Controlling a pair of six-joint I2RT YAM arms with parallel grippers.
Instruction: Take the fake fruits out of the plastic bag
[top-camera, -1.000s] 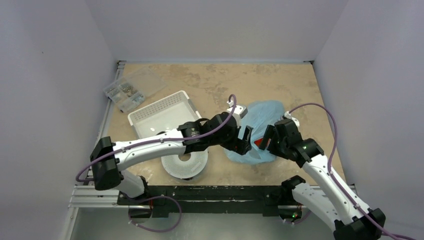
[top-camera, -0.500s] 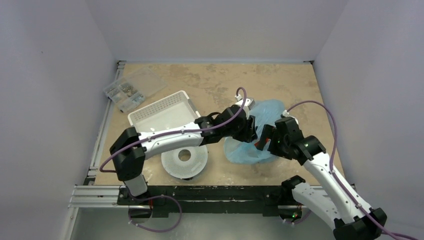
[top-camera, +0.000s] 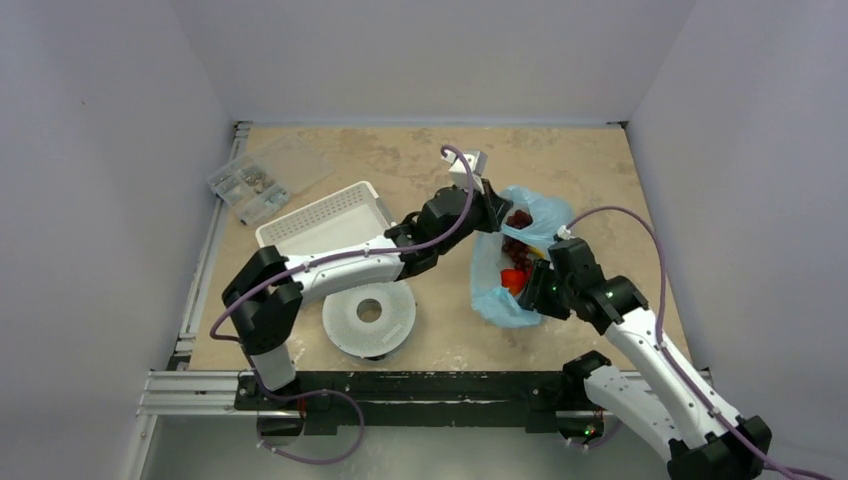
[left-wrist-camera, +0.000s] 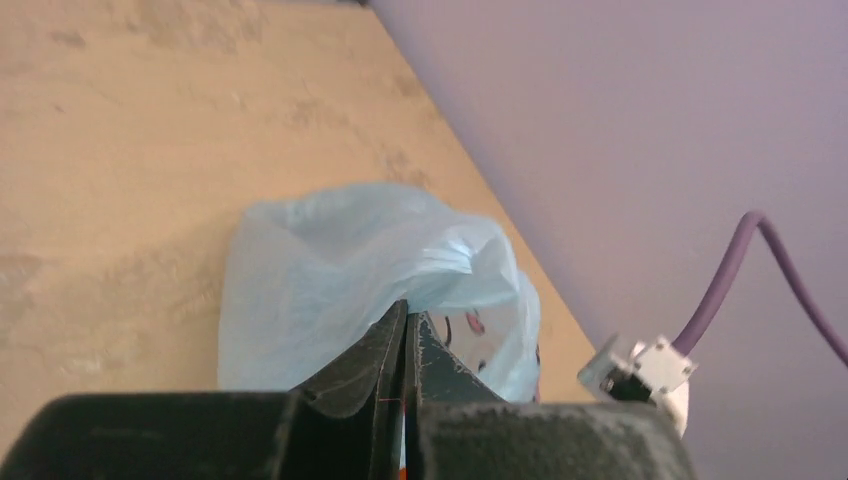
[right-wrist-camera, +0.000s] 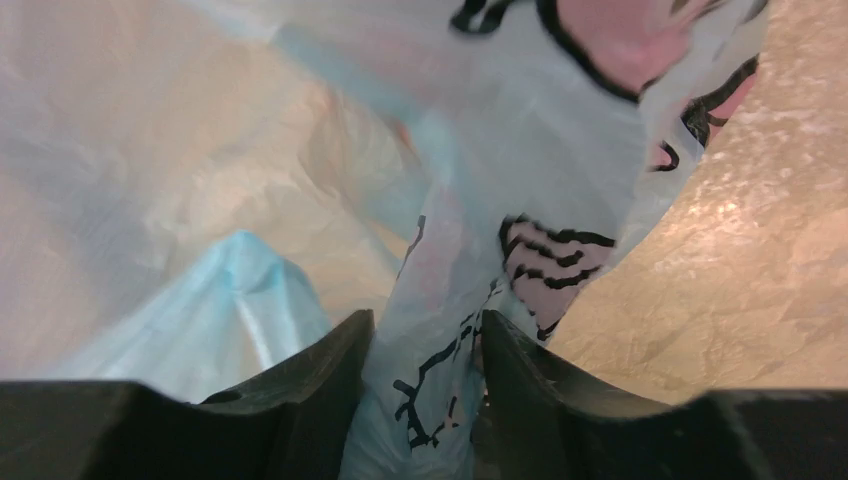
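The light-blue plastic bag (top-camera: 497, 300) lies right of centre with its mouth pulled open. Inside it show dark purple grapes (top-camera: 518, 220) and a red fruit (top-camera: 513, 279). My left gripper (top-camera: 497, 212) is shut on the bag's far-left rim and holds it up. In the left wrist view its tips (left-wrist-camera: 407, 315) pinch the pale film of the bag (left-wrist-camera: 340, 260). My right gripper (top-camera: 537, 283) is at the bag's right side. In the right wrist view its jaws (right-wrist-camera: 428, 340) stand apart, with a printed fold of the bag (right-wrist-camera: 560, 150) filling the gap.
A white slotted basket (top-camera: 325, 225) sits left of the bag under my left arm. A round white perforated disc (top-camera: 368, 318) lies near the front edge. A clear box of small parts (top-camera: 252, 180) is at the back left. Walls close in on both sides.
My left gripper has closed on the bag's rim and drawn it up and back, opening the mouth so the fruits show. My right gripper widened, then narrowed around a fold of the bag.
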